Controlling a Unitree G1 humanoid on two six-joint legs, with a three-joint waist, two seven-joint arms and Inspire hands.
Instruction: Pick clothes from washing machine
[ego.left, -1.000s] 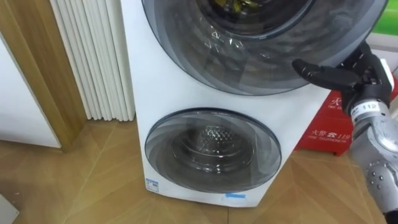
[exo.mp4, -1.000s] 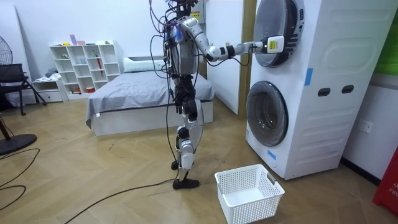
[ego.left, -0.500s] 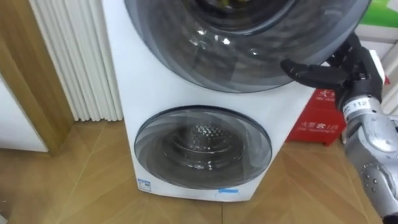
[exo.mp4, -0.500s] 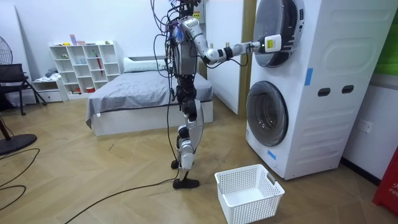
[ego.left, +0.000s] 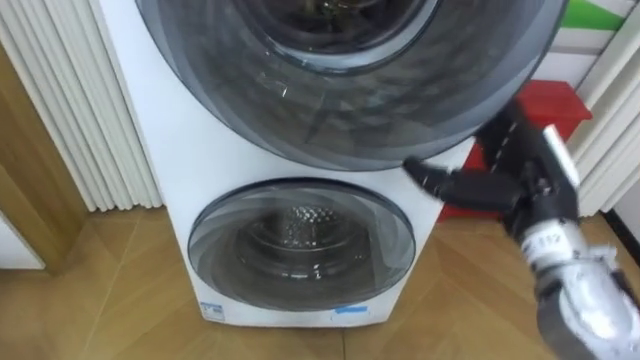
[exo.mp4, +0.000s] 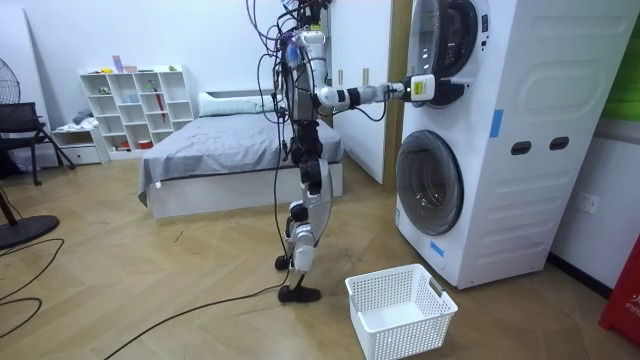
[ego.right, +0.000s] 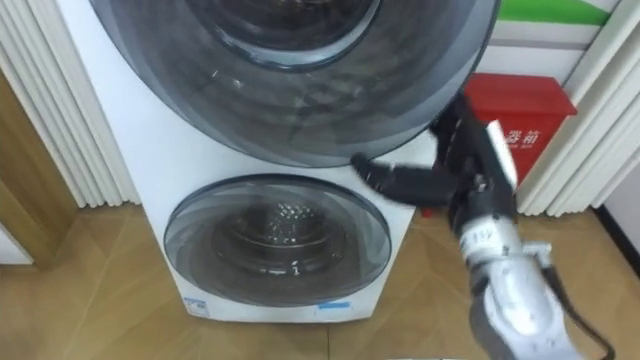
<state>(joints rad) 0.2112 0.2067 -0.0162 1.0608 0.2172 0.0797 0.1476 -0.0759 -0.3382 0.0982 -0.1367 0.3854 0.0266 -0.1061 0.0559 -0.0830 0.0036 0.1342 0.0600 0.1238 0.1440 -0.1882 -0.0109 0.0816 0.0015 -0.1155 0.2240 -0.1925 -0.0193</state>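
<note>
Fingers (ego.left: 447, 184) of my right hand (ego.left: 520, 172) were straight and open at the lower right rim of the washing machine's (ego.left: 150, 150) upper door (ego.left: 330, 100).

White stacked washing machine (ego.left: 185, 160) stands with its upper door partly open.

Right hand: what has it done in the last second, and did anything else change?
The right hand has dropped and slid toward the robot's left, to the lower rim of the upper door, fingers straight, gripping nothing. The head camera has shifted too. The upper door has swung partly open, the lower door stays shut, and the basket sits where it was.
</note>
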